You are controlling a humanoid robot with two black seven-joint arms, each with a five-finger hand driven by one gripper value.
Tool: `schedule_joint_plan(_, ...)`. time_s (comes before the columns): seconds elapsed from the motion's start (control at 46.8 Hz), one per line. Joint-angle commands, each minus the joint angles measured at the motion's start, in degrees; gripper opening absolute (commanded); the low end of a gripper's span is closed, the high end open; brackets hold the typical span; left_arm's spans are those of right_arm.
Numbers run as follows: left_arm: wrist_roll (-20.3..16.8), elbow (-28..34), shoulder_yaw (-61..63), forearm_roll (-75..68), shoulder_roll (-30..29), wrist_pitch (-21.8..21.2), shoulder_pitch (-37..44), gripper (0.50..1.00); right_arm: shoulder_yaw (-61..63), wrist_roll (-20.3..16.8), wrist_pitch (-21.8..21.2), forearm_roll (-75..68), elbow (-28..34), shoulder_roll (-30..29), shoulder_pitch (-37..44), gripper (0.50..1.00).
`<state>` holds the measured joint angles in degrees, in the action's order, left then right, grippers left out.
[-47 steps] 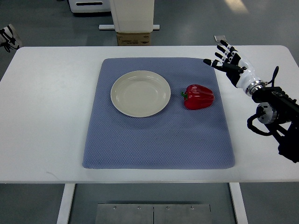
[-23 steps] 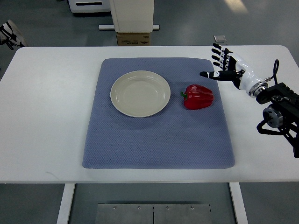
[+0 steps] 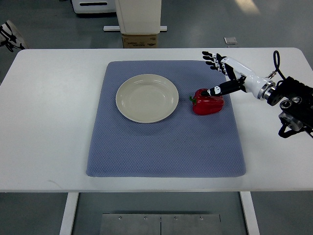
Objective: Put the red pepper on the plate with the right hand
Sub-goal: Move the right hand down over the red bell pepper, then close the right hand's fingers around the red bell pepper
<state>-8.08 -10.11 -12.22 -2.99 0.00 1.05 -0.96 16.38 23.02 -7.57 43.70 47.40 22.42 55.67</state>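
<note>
Red pepper (image 3: 208, 101) lies on blue mat (image 3: 166, 117) just right of plate (image 3: 146, 98), long axis left-right, stem pointing at plate. Right hand (image 3: 226, 76) spread wide (thumb tip at pepper's top), nothing held.

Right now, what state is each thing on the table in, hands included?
red pepper: lying on the blue mat, right of the plate, not lifted.
plate: empty, upright on the mat.
blue mat: flat on the white table.
right hand: fingers spread, thumb tip over the pepper's top, no grasp yet.
left hand: resting at the far left edge, fingers unclear.
</note>
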Motion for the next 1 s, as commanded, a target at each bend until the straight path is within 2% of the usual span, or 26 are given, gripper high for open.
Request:
schedule_joint_plan(0.0, 0.00, 0.00, 0.00, 0.00, 0.00, 0.00, -0.01, 1.000, -2.49, 0.27, 0.01, 0.59, -0.02, -0.09, 1.19, 1.000)
schedule_joint_plan(0.64, 0.00, 0.00, 0.00, 0.00, 0.00, 0.00, -0.01, 1.000, -15.06, 0.44, 0.71, 6.13, -1.78, -0.18, 6.99, 1.000)
schedule_joint_plan(0.982, 0.00, 0.00, 0.00, 0.00, 0.00, 0.00, -0.01, 1.000, -17.08, 0.53, 0.98, 7.18, -3.98, -0.27, 7.52, 1.000)
